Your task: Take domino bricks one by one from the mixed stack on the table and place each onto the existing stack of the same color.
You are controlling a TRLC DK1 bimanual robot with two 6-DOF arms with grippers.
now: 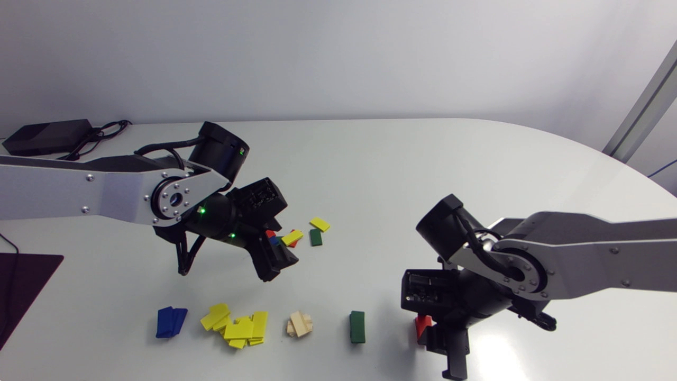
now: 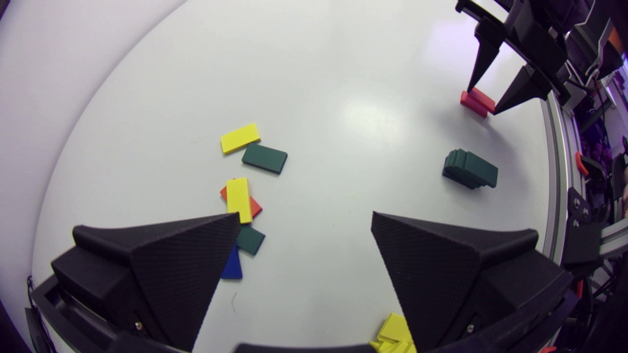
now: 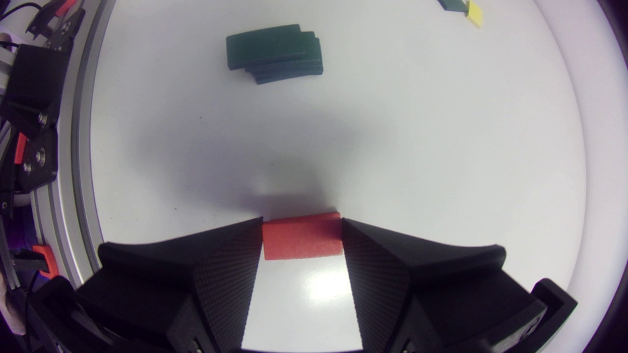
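A flat black box (image 1: 46,136) with looped black cables (image 1: 100,132) sits at the white worktop's (image 1: 402,174) far left corner, a dark mat (image 1: 24,286) at its left edge.

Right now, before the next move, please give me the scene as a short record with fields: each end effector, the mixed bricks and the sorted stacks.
left end effector: open, empty, next to the mixed bricks
right end effector: shut on a red rectangular domino brick
mixed bricks: two yellow flat bricks, one lying on an orange-red brick; two dark green bricks; one blue brick
sorted stacks: blue stack, yellow heap, pale wood-coloured stack, dark green stack
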